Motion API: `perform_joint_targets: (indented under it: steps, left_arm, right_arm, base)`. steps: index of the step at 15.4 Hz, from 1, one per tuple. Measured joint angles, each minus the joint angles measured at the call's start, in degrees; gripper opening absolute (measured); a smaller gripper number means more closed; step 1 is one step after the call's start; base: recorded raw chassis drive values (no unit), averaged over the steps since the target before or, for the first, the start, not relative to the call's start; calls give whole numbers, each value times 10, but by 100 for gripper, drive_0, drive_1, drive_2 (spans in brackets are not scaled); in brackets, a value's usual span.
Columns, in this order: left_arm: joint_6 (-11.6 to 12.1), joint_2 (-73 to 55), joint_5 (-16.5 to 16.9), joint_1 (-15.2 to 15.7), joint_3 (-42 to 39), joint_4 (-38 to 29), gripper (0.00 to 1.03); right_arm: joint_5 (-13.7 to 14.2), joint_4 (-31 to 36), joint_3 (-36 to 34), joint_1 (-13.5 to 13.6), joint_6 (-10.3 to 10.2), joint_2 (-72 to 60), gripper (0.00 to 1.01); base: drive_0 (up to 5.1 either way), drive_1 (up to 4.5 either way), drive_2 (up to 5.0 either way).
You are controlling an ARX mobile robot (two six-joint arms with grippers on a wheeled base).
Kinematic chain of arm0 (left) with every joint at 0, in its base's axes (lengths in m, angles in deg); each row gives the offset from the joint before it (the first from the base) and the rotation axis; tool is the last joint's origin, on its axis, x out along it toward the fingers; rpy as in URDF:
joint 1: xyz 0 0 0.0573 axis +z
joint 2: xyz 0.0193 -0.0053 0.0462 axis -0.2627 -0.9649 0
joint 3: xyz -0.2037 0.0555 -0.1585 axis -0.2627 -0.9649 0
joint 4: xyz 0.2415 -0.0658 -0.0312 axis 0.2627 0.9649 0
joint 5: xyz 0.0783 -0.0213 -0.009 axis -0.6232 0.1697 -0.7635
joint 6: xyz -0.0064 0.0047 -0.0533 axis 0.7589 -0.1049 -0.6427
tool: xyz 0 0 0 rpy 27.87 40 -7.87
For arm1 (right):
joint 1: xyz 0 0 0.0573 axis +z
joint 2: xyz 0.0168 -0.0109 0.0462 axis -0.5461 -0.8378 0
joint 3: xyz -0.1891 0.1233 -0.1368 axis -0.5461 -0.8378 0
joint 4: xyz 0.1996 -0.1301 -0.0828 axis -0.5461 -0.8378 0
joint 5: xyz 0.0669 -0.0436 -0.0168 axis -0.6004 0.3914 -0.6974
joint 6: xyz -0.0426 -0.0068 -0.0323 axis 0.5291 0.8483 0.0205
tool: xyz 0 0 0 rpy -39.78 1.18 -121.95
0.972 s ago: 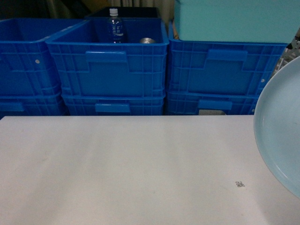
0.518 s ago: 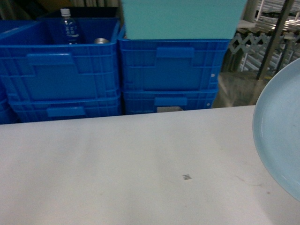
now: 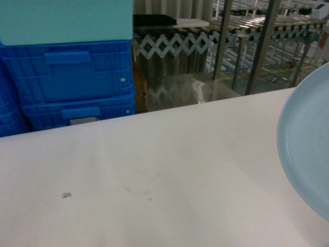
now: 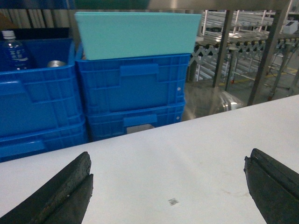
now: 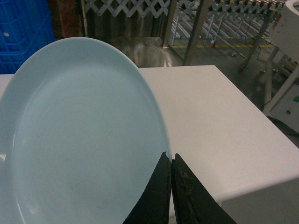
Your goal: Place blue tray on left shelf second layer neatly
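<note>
Right gripper [image 5: 171,186]: pinched shut on the rim of the blue tray [image 5: 84,135], which hangs above the white table [image 5: 219,135], at that table's right side.
Left gripper [image 4: 168,186]: spread wide with nothing between its fingers, high over the table.
Done: the tray looks lifted and carried, judging by the grip.
Middle ground: blue crates [image 3: 77,77] with a teal box [image 3: 64,18] stacked on top stand beyond the table's far edge.
Far: a silver rack with roller rails [image 3: 262,31] stands well apart, behind the table.
Left to do: reach the left shelf's second layer, set the tray flat and square, release.
</note>
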Motion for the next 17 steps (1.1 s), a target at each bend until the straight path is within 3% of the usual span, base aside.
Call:
perform_joint_targets:
  steps: [11, 17]
  left_arm:
    - [0, 0, 0, 0, 0, 1, 98]
    - [0, 0, 0, 0, 0, 1, 98]
  right_arm:
    - [0, 0, 0, 0, 0, 1, 2]
    - [1, -1, -1, 0, 0, 1, 2]
  base:
    - [325, -394, -394]
    - [-142, -142, -142]
